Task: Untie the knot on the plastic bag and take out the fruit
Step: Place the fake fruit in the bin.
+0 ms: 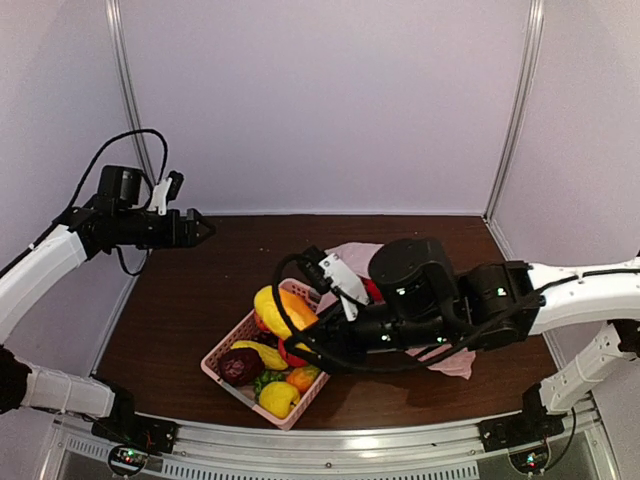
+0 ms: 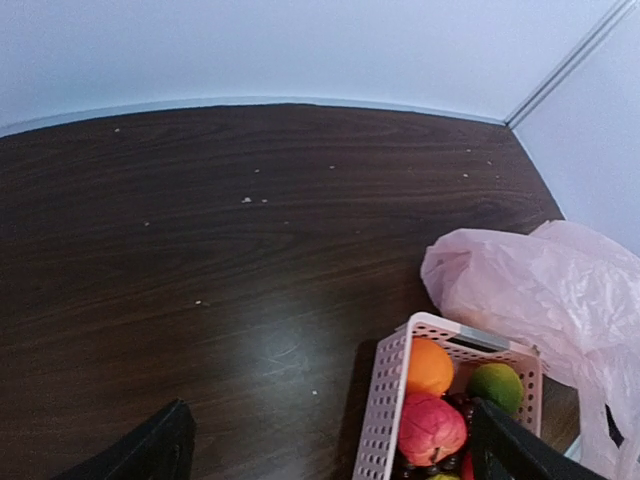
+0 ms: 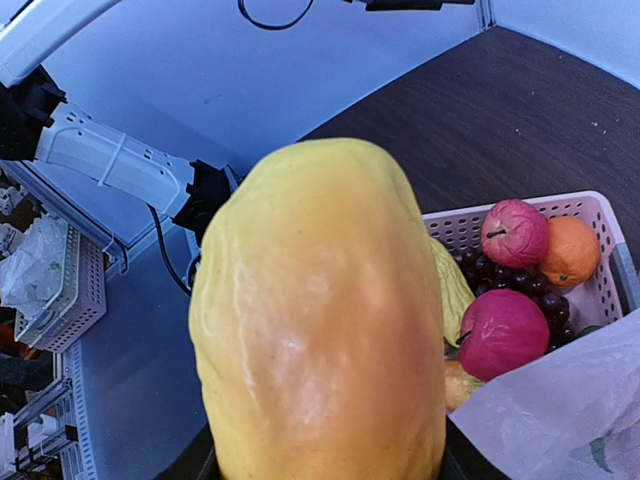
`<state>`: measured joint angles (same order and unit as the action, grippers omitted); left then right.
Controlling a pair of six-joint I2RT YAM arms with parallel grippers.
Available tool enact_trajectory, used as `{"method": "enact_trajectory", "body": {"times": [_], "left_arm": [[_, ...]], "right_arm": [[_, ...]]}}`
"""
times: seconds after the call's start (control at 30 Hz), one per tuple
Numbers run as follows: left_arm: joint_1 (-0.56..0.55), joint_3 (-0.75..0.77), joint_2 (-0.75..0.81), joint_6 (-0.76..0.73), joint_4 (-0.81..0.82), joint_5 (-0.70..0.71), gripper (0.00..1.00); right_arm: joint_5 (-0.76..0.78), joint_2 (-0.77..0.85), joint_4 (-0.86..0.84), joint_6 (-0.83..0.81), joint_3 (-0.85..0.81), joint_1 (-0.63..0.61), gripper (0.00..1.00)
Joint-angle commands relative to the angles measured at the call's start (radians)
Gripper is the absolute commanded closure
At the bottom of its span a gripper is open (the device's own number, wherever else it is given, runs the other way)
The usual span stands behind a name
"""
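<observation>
Pink basket (image 1: 240, 392) sits near the front edge of the worktop (image 1: 180, 300), lemon (image 1: 279, 399) and other fruits inside. Right tool (image 3: 328, 462) hangs just above it, pinching a big yellow-orange fruit (image 1: 283, 310). The plastic bag (image 2: 530, 285) lies crumpled just right of the basket. Left tool (image 1: 200, 230) is raised far left, fingers spread wide.

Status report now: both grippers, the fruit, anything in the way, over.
Left gripper open, high at left. Right gripper shut on big yellow fruit, at basket edge. Bag beside basket, knot not visible. Basket already crowded.
</observation>
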<state>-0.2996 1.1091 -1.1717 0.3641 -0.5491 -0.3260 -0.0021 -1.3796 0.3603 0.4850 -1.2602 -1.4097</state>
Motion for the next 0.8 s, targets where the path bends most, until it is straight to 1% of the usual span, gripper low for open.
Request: {"method": "enact_trajectory", "body": {"times": [0.0,0.13,0.23,0.33,0.43,0.57,0.77], "left_arm": [[0.126,-0.058,-0.002,-0.093,0.031,-0.035,0.03],[0.14,-0.082,0.032,-0.113,0.057,0.036,0.03],[0.14,-0.124,0.081,-0.133,0.111,0.068,0.03],[0.14,-0.171,0.11,-0.152,0.145,0.131,0.03],[0.14,-0.206,0.143,-0.149,0.163,0.211,0.03],[0.14,-0.242,0.205,-0.141,0.215,0.217,0.04],[0.14,-0.235,0.206,-0.147,0.188,0.277,0.03]], "right_arm": [[0.075,-0.167,0.025,0.092,-0.125,-0.059,0.49],[0.062,-0.339,0.037,0.146,-0.235,-0.077,0.48],[0.064,-0.419,0.048,0.199,-0.285,-0.074,0.48],[0.109,-0.476,0.134,0.225,-0.34,-0.057,0.48],[0.133,-0.49,0.176,0.261,-0.324,-0.017,0.49],[0.17,-0.467,0.197,0.27,-0.302,0.024,0.49],[0.224,-0.431,0.268,0.239,-0.303,0.095,0.48]]}}
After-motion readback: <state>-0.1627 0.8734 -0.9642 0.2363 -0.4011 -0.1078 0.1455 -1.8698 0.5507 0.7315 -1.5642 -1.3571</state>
